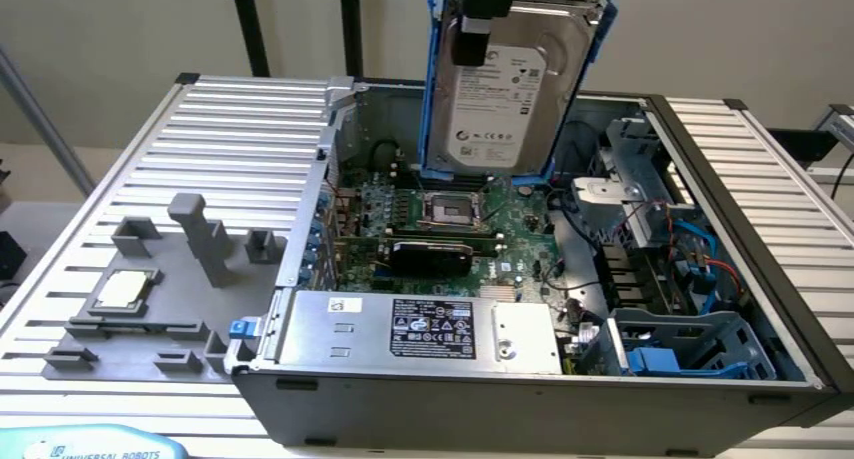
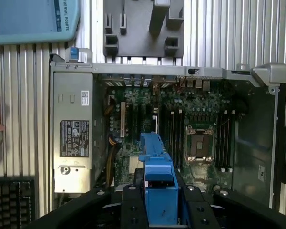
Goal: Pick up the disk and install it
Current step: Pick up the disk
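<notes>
**Hand holding the disk upright over the open case**

The hand is clamping the top end of the disk, its black fingers closed partway on the blue carrier that frames it. The disk is hanging straight down from the hand, with its long axis vertical and its white label facing the exterior camera. It is hovering clear above the far part of the open computer case.

The case is lying on its side on the ribbed tabletop, showing its motherboard directly under the disk's lower edge. The grey power supply is sitting along the case's near wall. At the near corner on the exterior view's right, a blue drive bay is standing empty, well apart from the hanging disk and lower than it. On the exterior view's left, outside the case, a grey fixture is resting on the tabletop and carrying a small square CPU chip.
</notes>
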Controlling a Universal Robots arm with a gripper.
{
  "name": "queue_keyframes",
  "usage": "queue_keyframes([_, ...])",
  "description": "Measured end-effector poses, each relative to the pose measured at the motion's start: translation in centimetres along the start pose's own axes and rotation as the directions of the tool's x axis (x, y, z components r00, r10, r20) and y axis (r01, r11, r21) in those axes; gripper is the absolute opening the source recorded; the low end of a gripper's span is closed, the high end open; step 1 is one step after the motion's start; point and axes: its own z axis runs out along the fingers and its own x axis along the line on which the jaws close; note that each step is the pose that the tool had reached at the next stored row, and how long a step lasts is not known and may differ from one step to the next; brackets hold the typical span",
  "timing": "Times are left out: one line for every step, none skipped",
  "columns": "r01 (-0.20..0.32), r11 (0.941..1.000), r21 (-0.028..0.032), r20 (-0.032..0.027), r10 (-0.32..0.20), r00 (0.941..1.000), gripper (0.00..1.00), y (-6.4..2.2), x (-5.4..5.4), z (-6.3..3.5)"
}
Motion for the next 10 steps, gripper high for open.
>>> queue_keyframes([0.000,1.0000,-0.0004,0.0000,0.000,1.0000,0.33,-0.45,0.2,-0.02])
queue_keyframes([0.000,1.0000,-0.0008,0.0000,0.000,1.0000,0.33,-0.90,0.4,-0.04])
queue_keyframes([0.000,1.0000,-0.0012,0.0000,0.000,1.0000,0.33,-1.35,0.6,-0.06])
queue_keyframes([0.000,1.0000,-0.0016,0.0000,0.000,1.0000,0.33,-1.80,0.7,-0.08])
queue_keyframes([0.000,1.0000,-0.0021,-0.0001,0.000,1.0000,0.33,-2.25,0.9,-0.10])
queue_keyframes([0.000,1.0000,-0.0025,0.0000,0.000,1.0000,0.33,-2.70,1.1,-0.12])
queue_keyframes([0.000,1.0000,-0.0029,0.0000,0.000,1.0000,0.33,-3.15,1.3,-0.14])
queue_keyframes([0.000,1.0000,-0.0033,-0.0001,0.000,1.0000,0.33,-3.60,1.5,-0.16])
queue_keyframes([0.000,1.0000,-0.0037,-0.0001,0.000,1.0000,0.33,-4.07,1.7,-0.18])
queue_keyframes([0.000,1.0000,-0.0041,-0.0001,0.000,1.0000,0.33,-4.51,1.9,-0.20])
